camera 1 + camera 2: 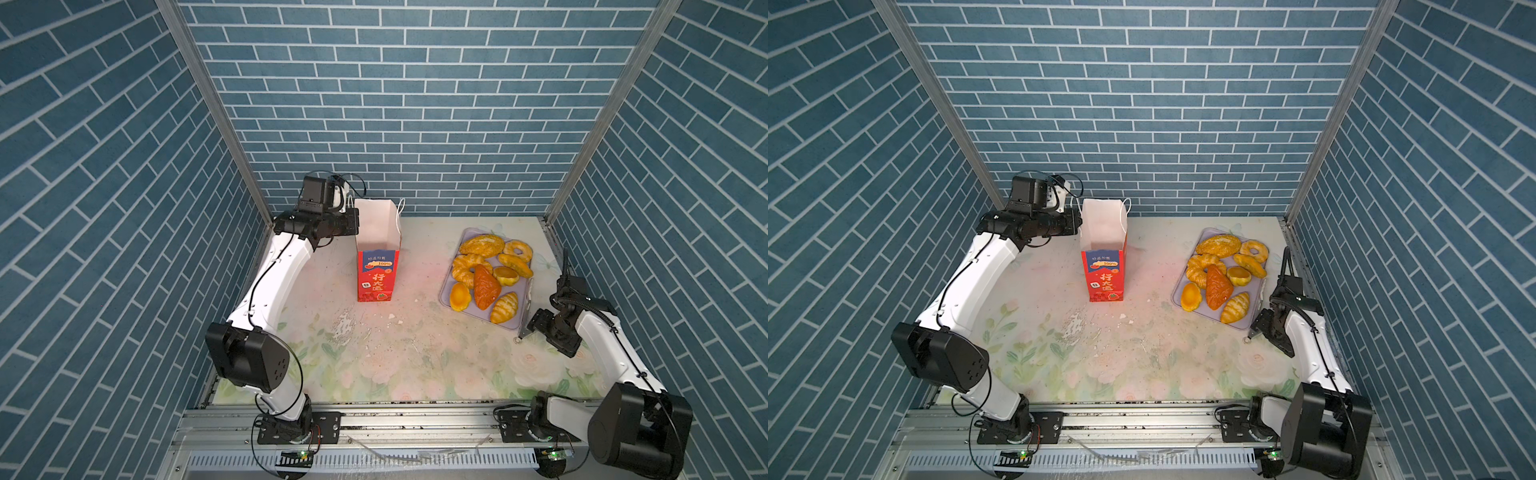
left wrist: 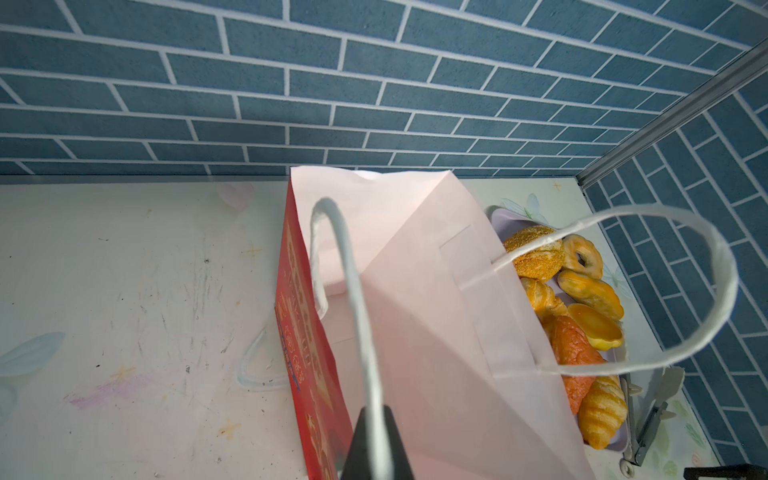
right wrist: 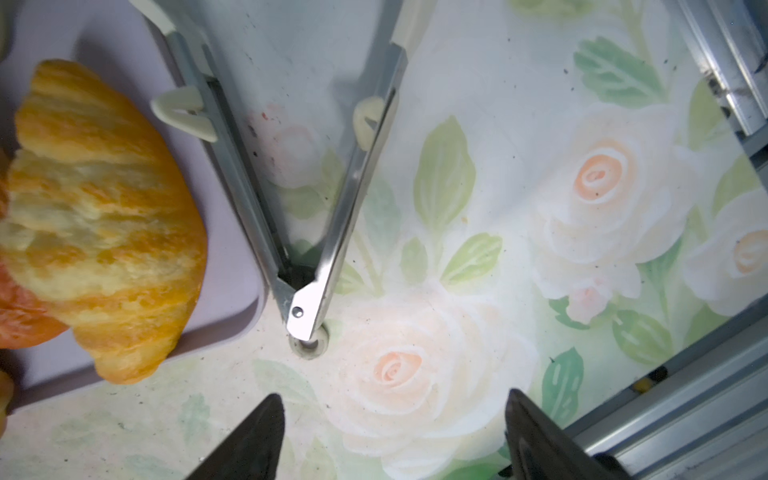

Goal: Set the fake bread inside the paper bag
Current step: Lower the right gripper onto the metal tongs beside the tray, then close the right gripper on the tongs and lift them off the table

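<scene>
My left hand [image 2: 376, 419] is pinched on just the bag [image 1: 376, 278] cord [image 2: 357, 299], right hand [image 3: 394, 399] is spread near the tongs [image 3: 332, 208], bread [image 1: 487, 286] sits on the tray [image 1: 447, 289], so one tug tips it.

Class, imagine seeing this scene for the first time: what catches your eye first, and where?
The red paper bag stands upright left of centre, the left gripper shut on its white cord handle. On the right, glossy fake bread crowds a lilac tray, with metal tongs at its edge near the open right gripper.
</scene>
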`<state>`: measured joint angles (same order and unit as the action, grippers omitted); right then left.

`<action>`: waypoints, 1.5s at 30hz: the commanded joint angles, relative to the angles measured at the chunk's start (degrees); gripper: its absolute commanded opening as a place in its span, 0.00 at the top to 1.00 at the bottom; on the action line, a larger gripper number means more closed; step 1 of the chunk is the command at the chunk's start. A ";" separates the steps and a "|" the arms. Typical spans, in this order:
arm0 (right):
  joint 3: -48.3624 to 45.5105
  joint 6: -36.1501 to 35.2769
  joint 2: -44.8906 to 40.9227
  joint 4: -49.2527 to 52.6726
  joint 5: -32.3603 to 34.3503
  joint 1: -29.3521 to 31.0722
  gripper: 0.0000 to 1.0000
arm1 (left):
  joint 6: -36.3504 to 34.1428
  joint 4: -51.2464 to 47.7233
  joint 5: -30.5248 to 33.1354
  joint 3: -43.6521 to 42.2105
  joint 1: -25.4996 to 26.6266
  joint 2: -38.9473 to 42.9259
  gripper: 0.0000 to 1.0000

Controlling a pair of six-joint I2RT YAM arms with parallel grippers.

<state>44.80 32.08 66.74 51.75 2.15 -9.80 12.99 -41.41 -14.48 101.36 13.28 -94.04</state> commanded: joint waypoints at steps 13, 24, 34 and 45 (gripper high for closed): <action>0.52 5.32 10.26 -11.49 -5.24 -0.83 0.18 | -0.51 2.92 1.90 -6.54 -0.83 6.44 0.47; 4.14 1.36 19.47 -14.06 -6.83 -0.81 0.25 | -0.29 3.75 2.69 -11.28 -2.91 10.43 0.43; 1.24 -0.87 19.15 -14.30 -5.68 -2.22 0.25 | 0.05 4.36 1.82 -11.27 -3.35 10.08 0.43; -0.06 -6.69 16.79 -12.85 -6.51 -7.27 0.24 | -0.23 4.30 1.82 -11.56 -3.35 10.41 0.43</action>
<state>45.58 28.51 84.75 36.23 -5.50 -15.79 13.04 -37.60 -12.51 90.26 10.31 -84.36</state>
